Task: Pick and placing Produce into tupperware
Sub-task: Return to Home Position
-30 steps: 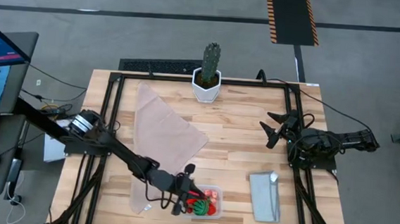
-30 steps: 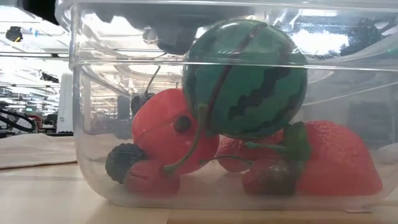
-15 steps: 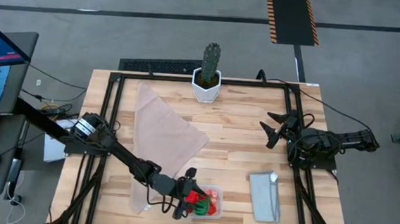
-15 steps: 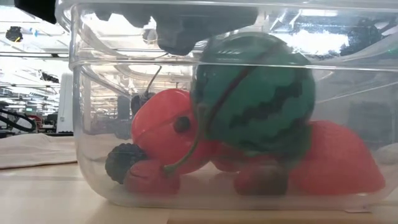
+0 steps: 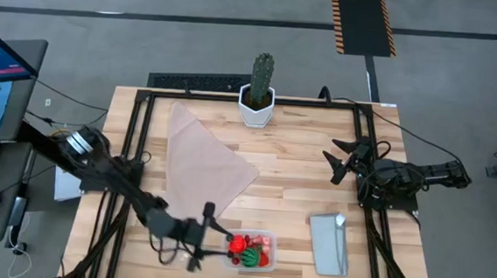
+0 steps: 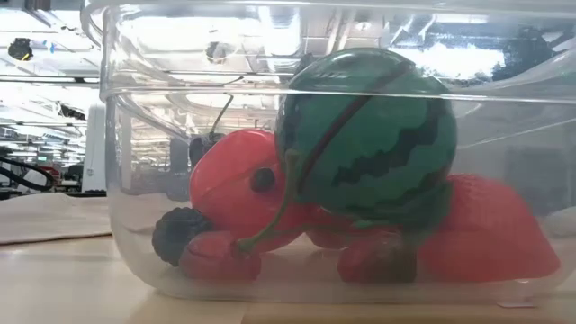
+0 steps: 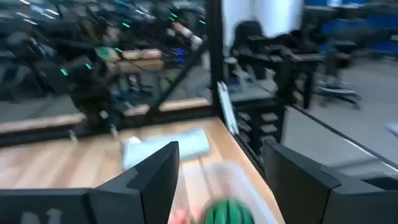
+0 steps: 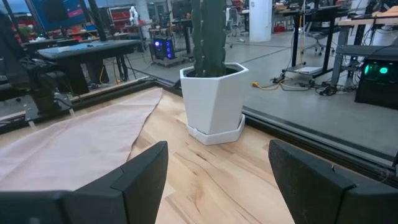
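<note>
So the left gripper (image 5: 201,236) hangs just beside the tub (image 6: 135,135), fingers apart and empty; the produce (image 6: 364,135) sits piled inside it. Right gripper (image 5: 340,161) waits at the table's right side, fingers spread.

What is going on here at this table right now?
The left tool hangs open and empty beside the clear tub near the table's edge. In the tub lie a striped watermelon ball, strawberries and cherries, all toys. The right tool waits open at the right side, holding nothing.
</note>
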